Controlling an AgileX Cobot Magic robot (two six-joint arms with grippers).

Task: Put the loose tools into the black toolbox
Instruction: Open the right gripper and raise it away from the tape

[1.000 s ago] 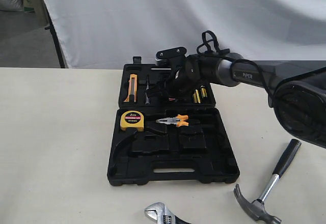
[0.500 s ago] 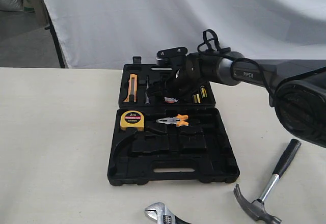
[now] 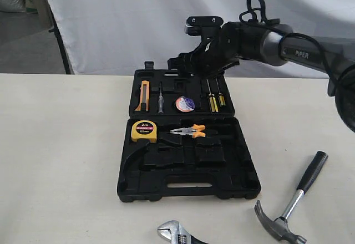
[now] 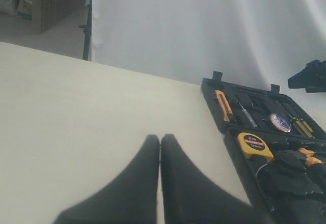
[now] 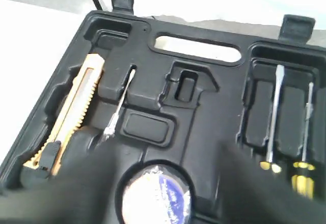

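The black toolbox (image 3: 186, 193) lies open in mid-table. The dark tape roll (image 3: 184, 104) with its blue-white label rests in a round recess of the far half. My right gripper (image 3: 186, 66) hangs open above that half, holding nothing. In the right wrist view the tape roll (image 5: 155, 196) lies between my blurred open fingers (image 5: 76, 183). The silver wrench (image 3: 176, 234) lies at the table's front edge. The claw hammer (image 3: 294, 202) lies front right of the case. My left gripper (image 4: 160, 143) is shut and empty over bare table left of the toolbox (image 4: 230, 135).
The far half holds an orange utility knife (image 3: 143, 95), a slim tester (image 3: 160, 97) and two yellow-handled screwdrivers (image 3: 216, 102). The near half holds a yellow tape measure (image 3: 143, 130) and orange-handled pliers (image 3: 188, 131). A white backdrop hangs behind the table.
My right gripper has let go of the tape roll in the far half's round recess and risen up and to the right. Hammer and wrench have not moved.
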